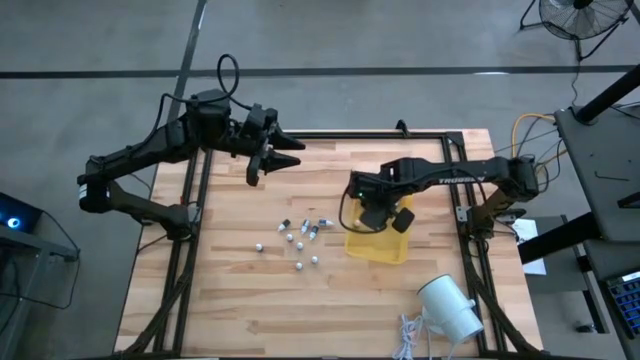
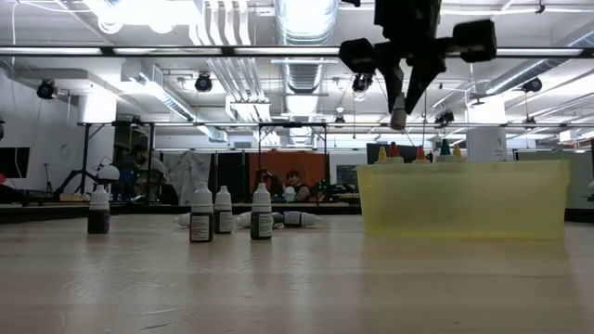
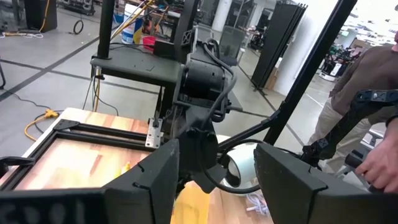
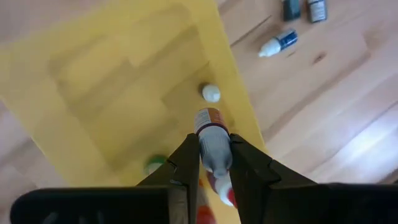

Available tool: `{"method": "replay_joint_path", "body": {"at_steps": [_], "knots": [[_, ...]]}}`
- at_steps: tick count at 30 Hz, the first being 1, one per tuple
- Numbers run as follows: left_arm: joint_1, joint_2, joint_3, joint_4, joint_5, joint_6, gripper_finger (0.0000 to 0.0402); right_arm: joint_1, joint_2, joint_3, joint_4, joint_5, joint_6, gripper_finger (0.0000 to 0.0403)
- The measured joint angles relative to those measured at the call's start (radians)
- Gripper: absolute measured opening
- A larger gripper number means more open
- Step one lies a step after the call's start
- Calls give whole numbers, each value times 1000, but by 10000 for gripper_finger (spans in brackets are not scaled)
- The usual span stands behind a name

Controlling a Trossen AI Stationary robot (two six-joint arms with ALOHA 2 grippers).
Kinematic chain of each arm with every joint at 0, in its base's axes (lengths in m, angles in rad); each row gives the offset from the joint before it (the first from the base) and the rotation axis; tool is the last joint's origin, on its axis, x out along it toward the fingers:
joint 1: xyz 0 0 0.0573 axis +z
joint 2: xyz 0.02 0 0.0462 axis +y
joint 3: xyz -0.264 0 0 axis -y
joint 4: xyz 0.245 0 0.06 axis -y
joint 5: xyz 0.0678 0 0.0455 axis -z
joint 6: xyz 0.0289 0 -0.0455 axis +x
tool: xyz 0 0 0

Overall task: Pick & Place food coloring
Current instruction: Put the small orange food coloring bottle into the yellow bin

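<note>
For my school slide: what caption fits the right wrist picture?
Right gripper holds a small bottle above the yellow bin.

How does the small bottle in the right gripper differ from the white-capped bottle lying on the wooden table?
The small gripped bottle hangs above the translucent yellow bin, pinched by the right gripper; the white-capped bottle lies on its side on the wooden table, untouched. The gripped one shows an orange-brown end, the lying one white. Both are small dropper bottles.
</note>
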Motion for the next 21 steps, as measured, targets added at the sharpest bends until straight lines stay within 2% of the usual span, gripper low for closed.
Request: {"method": "replay_joint_path", "body": {"at_steps": [4, 21], "knots": [[0, 0, 0, -1, 0, 0, 181, 8, 0, -34, 21, 25, -70, 59], [0, 0, 0, 3, 0, 1, 181, 8, 0, -190, 172, 26, -67, 59]]}}
